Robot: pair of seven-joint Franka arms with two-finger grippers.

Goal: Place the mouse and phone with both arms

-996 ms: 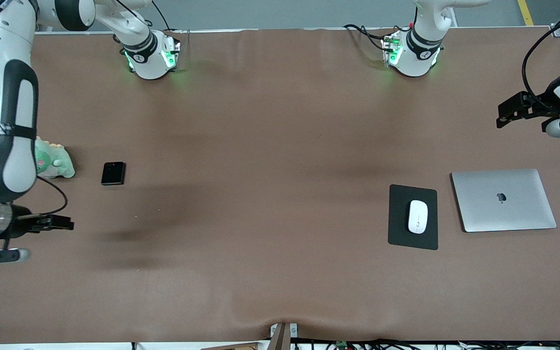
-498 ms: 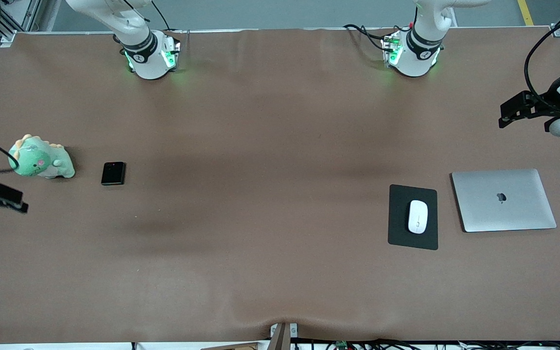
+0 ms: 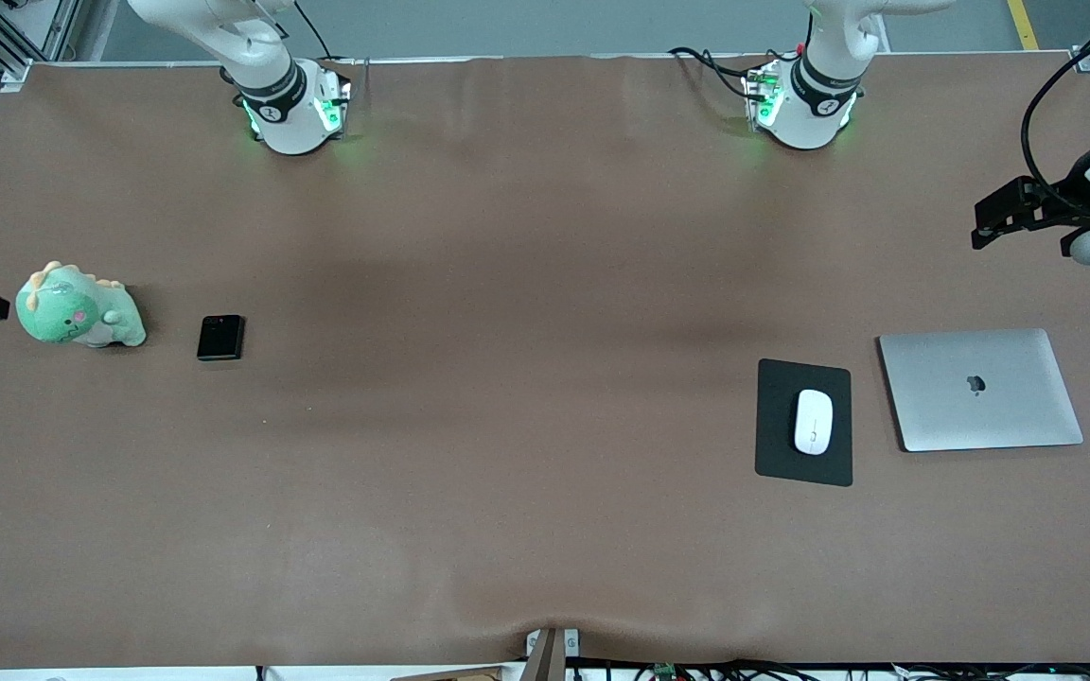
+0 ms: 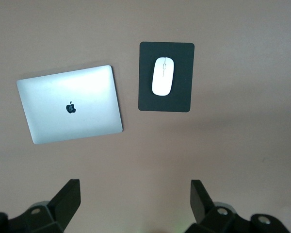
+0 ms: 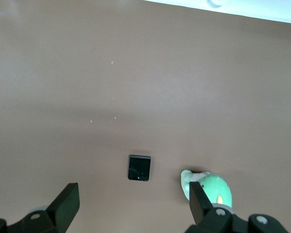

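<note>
The white mouse [image 3: 813, 422] lies on a black pad [image 3: 777, 454] toward the left arm's end of the table. It also shows in the left wrist view [image 4: 162, 76]. The black folded phone [image 3: 220, 338] lies flat toward the right arm's end and also shows in the right wrist view [image 5: 139, 168]. My left gripper [image 4: 135, 204] is open and empty, high over the table's end beside the laptop. My right gripper [image 5: 134, 204] is open and empty, high over the other end of the table, near the plush toy.
A closed silver laptop [image 3: 980, 389] lies beside the pad, toward the left arm's end. A green dinosaur plush [image 3: 79, 317] sits beside the phone, toward the right arm's end. The two arm bases [image 3: 294, 109] glow green.
The right arm has swung off the table past the plush toward its end, uncovering the plush. The left arm has barely moved. Mouse and phone lie still.
</note>
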